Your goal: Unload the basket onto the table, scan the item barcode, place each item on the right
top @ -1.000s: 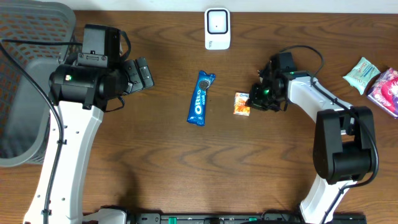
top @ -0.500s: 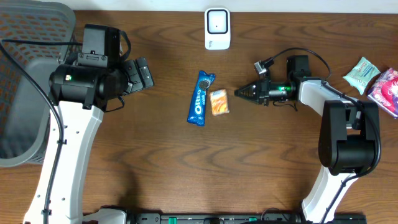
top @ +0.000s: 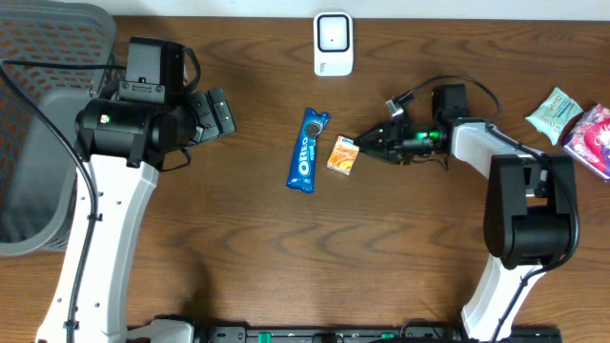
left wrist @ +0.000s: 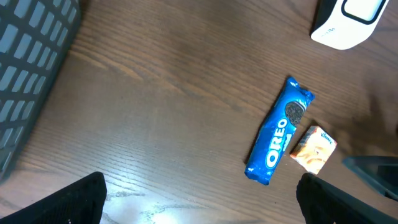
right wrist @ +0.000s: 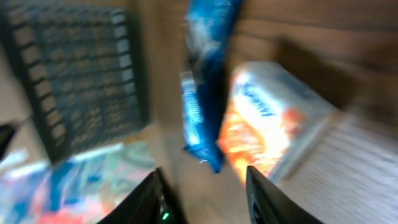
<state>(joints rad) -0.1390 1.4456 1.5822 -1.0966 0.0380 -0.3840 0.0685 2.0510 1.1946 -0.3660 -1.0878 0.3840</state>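
Two arms sit at my tabletop (top: 238, 248). The right fingers (top: 366, 143) lie low and point left at the orange packet (top: 343, 154) — the tips are just beside its right edge. In the right wrist view the two fingers stand apart with nothing between them, and the packet lies just past the tips. That view is blurry, so I cannot tell if a tip touches it.

The packet lies flat on the wood, tilted a bit, just right of the blue Oreo pack (top: 308, 151). I cannot tell if those two touch. The white scanner (top: 333, 43) sits at the far edge, behind both of them and well apart.

The left fingers (top: 219, 112) are spread wide and hold nothing — they hang over bare wood to the left of the Oreo pack, well apart from it. A gray basket (top: 38, 143) is at the far left edge. At the far right I see a green packet (top: 555, 110) and a pink packet (top: 593, 138), side by side.
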